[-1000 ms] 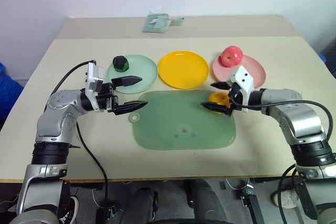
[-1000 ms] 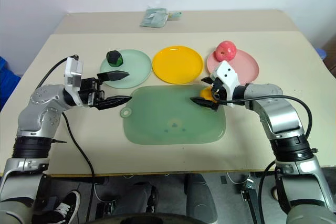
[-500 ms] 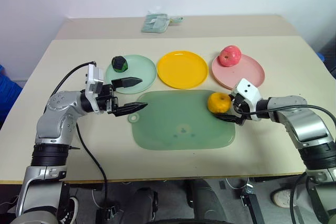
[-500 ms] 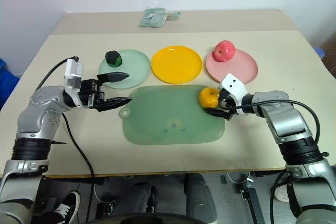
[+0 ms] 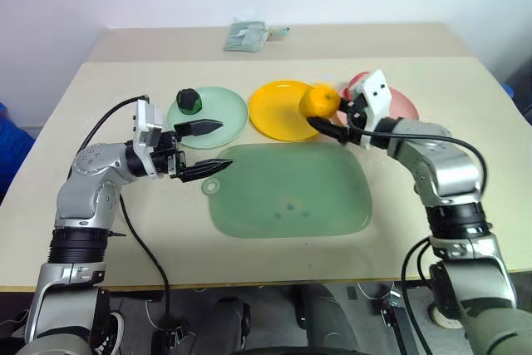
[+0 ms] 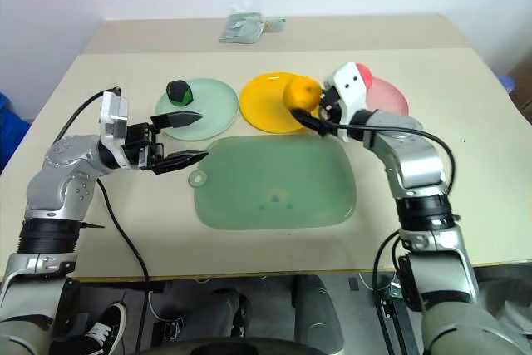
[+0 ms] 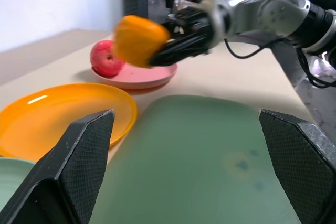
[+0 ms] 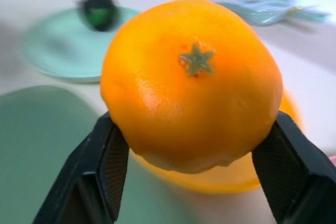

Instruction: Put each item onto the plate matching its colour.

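Three plates (image 5: 288,110), three fruits — right tool (image 5: 331,119) grasps orange (image 5: 318,101), left tool (image 5: 213,148) released.

The orange (image 8: 191,85) has a dimpled, slightly glossy peel-like skin with a dull green star stem. The black fingers (image 7: 60,177) show a fine cross-hatched, matt texture. The yellow plate (image 7: 58,116) looks like smooth glossy plastic, catching a highlight; the pink plate (image 7: 139,77) beside it is alike. The green mat (image 5: 287,189) is smooth and faintly shiny. The table (image 5: 100,89) is matt beige.
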You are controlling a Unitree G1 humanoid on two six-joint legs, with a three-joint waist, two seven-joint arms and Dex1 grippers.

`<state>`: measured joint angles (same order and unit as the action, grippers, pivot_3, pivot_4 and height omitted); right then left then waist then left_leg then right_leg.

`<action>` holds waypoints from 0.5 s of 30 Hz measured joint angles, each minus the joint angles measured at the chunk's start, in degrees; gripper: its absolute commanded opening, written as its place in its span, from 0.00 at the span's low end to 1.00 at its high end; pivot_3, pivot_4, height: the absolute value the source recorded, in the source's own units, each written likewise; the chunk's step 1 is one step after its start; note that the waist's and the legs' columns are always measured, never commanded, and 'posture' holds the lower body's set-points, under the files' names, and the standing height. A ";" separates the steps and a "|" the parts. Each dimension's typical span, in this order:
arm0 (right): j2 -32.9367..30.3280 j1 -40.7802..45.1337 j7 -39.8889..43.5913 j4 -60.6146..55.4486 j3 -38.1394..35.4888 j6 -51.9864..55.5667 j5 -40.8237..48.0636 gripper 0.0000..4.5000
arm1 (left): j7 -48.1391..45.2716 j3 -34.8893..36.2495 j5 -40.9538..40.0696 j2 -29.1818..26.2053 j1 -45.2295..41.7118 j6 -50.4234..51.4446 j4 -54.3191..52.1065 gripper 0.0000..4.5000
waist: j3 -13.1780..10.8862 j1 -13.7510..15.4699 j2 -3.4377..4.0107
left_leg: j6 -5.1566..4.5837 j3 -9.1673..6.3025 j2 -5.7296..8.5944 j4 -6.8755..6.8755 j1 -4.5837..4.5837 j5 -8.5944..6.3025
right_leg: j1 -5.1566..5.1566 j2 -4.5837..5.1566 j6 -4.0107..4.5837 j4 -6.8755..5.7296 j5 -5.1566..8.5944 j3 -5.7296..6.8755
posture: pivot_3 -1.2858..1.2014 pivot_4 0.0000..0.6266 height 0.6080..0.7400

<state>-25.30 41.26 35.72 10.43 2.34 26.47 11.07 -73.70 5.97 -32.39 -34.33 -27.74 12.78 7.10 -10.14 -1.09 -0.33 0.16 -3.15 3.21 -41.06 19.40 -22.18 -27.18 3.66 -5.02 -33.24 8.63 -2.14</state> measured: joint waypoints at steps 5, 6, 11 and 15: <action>8.77 3.71 -6.62 11.60 3.70 -7.10 -5.35 0.60 | 3.35 0.08 3.45 0.23 0.05 -3.96 2.07 1.00 | -0.01 -0.33 0.02 | 0.04 -0.01 0.00 0.05 0.06 0.02 | -0.12 0.00 0.00 -0.04 0.00 -0.01 | 0.52 0.24 1.00; 9.37 4.44 -6.67 13.31 4.11 -7.75 -5.68 0.71 | 4.28 0.14 3.99 0.30 0.06 -4.72 2.46 1.00 | -0.02 -0.23 0.04 | 0.03 -0.02 0.02 0.05 0.09 0.02 | -0.12 0.02 0.00 -0.03 0.00 0.00 | 0.52 0.24 1.00; 10.28 8.16 -6.63 19.13 3.19 -10.09 -5.87 0.98 | 7.14 0.44 5.61 0.49 0.72 -7.03 3.23 1.00 | -0.02 -0.11 0.04 | 0.03 -0.05 0.05 0.05 0.08 0.02 | -0.10 0.03 0.01 -0.01 0.00 0.00 | 0.52 0.24 1.00; 9.92 6.70 0.12 14.19 1.75 -9.09 -1.53 0.98 | 7.06 0.50 5.52 0.48 1.85 -7.12 2.91 1.00 | -0.03 -0.44 0.04 | 0.03 -0.08 0.01 0.08 0.09 0.02 | -0.12 -0.01 0.01 -0.01 0.00 0.03 | 0.52 0.24 1.00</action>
<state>-15.38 47.96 35.84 24.62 4.09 17.38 9.54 -66.64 6.47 -26.87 -33.84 -25.88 5.66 10.01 -10.17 -1.54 -0.28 0.19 -3.23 3.21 -40.98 19.50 -22.16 -27.29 3.65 -5.01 -33.26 8.63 -2.12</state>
